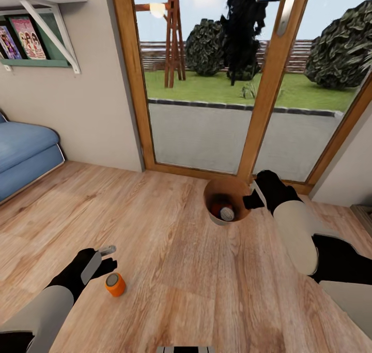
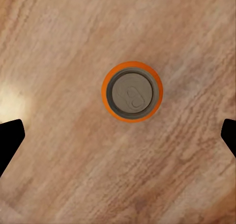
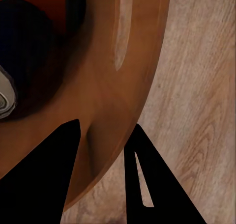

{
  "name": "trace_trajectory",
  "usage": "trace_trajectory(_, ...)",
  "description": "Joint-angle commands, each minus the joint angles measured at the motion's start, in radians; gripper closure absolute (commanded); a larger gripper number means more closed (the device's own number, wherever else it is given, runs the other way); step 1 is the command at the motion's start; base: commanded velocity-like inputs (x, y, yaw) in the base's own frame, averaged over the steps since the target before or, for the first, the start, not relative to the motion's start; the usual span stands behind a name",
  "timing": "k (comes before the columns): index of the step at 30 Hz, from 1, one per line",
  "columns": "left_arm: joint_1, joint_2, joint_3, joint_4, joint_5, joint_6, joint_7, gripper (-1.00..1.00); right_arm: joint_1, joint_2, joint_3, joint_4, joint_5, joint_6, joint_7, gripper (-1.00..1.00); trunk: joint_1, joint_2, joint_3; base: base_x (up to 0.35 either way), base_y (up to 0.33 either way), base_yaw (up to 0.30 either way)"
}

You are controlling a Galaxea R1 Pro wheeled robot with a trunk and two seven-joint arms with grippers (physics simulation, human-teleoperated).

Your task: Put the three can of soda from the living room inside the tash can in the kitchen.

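The bin (image 1: 213, 216) stands on the wood floor (image 1: 170, 270) just in front of the glass door (image 1: 232, 84), close to the door's wooden frame (image 1: 266, 92). Inside it lie at least two cans: a dark blue can (image 1: 226, 213) with its silvery top showing, and part of a red-orange one beside it, mostly hidden by the bin's wall.

The right pincer (image 1: 254, 196) is at the bin's rim, on the side away from the sofa (image 1: 23, 157). In the right wrist view its fingers (image 3: 147, 184) are a little apart and straddle the bin's wall (image 3: 113, 130), one inside and one outside; whether they press on the rim cannot be told. The blue can (image 3: 7, 94) shows deep in the bin there.

The orange can (image 1: 115, 284) stands upright on the floor well apart from the bin, toward the sofa side, with bare planks all around it. The left pincer (image 1: 108, 257) hangs just above and beside it. In the left wrist view the orange can (image 2: 132, 92) is seen from straight above, and the two fingertips (image 2: 10, 140) are wide apart, one to either side, clear of the can and not touching it.

Between the orange can and the bin the floor is open; the wall (image 1: 77, 115) and sofa lie farther off from the bin.
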Motion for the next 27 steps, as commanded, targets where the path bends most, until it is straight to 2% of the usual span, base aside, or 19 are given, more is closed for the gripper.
trace_trajectory(1, 0.0, 0.0, 0.0, 0.001, 0.0, 0.0, 0.0, -1.0, -0.006, 0.0, -0.002, 0.005, -0.006, 0.0, 0.001, 1.0, 0.0, 0.0, 0.0, 0.0, 0.0, 0.0)
trace_trajectory(27, 0.0, -0.002, 0.001, -0.005, 0.002, 0.001, -0.001, -1.0, -0.012, 0.001, -0.002, 0.015, -0.005, 0.0, 0.001, 1.0, 0.0, 0.0, 0.0, 0.044, 0.0, 0.0)
